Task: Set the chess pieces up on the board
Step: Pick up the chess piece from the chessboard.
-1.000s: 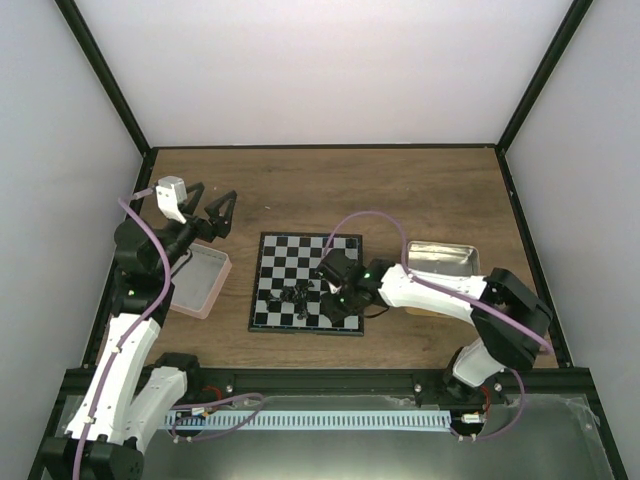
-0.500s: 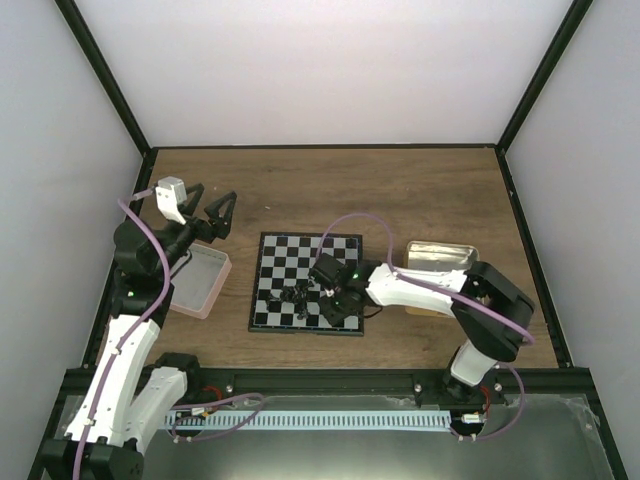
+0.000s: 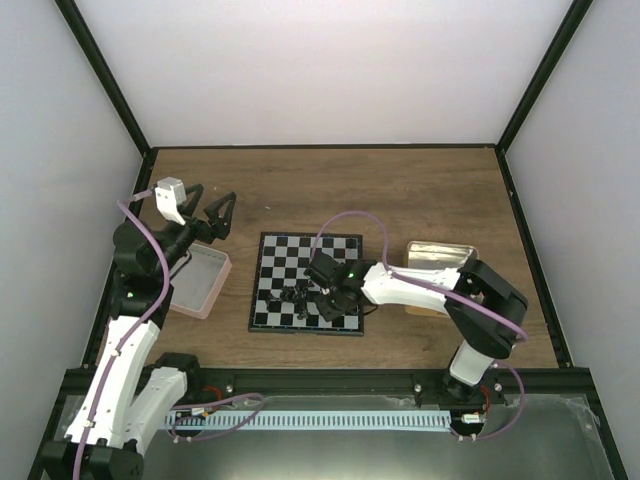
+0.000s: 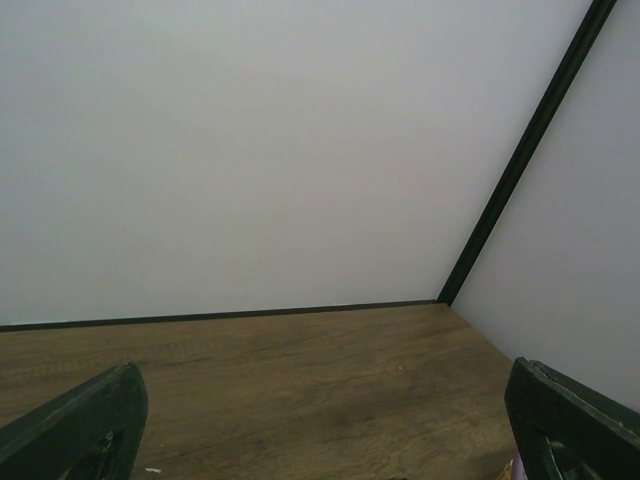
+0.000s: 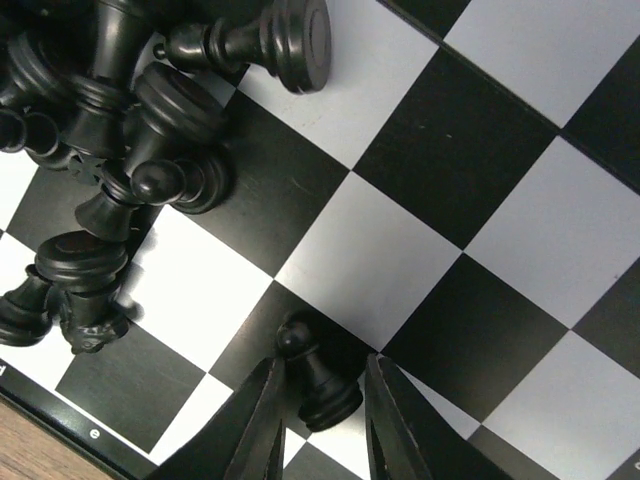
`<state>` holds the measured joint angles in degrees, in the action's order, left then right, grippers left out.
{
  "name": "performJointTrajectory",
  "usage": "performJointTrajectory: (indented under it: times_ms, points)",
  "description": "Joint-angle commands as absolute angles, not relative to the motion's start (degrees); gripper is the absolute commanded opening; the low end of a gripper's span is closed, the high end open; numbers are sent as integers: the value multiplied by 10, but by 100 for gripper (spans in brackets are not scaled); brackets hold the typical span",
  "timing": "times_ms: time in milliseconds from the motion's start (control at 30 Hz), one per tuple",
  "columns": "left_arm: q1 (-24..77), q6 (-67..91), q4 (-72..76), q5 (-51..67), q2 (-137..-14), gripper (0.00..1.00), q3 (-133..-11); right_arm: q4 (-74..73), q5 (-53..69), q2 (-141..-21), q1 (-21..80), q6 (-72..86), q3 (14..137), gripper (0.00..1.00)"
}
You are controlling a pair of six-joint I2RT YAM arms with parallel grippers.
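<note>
The board lies mid-table. Several black chess pieces lie in a heap on its near-left squares, and they also show in the right wrist view. My right gripper is low over the board just right of the heap. In the right wrist view it is part open around a black pawn over a black square near the board's edge, with the pawn's head past the fingertips. My left gripper is open and empty, raised above the pink tray and facing the far wall. No cream-white pieces show.
A pink tray sits left of the board. A tan tray sits right of it, partly under the right arm. One black piece lies alone beside the heap. Enclosure walls stand on three sides.
My right arm has shifted left over the board toward the heap of black pieces. The left arm has not moved.
</note>
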<state>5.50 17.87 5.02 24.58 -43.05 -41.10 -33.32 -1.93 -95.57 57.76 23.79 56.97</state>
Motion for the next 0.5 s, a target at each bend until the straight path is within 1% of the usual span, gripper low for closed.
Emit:
performJointTrajectory:
  times_ms: [0,133,233,300,467]
  points:
    - [52,172,56,246,-424,100,-414,-341,-25,-970,587,244,572,23]
    - [52,172,56,248,-424,100,-414,-340,-26,-965,589,249,567,22]
    - [52,172,57,248,-424,100,-414,-341,-14,-961,596,235,562,28]
    - [52,172,57,248,-423,100,-415,-343,-14,-963,602,229,561,31]
    - [52,172,57,248,-423,100,-413,-346,-15,-967,606,228,561,29]
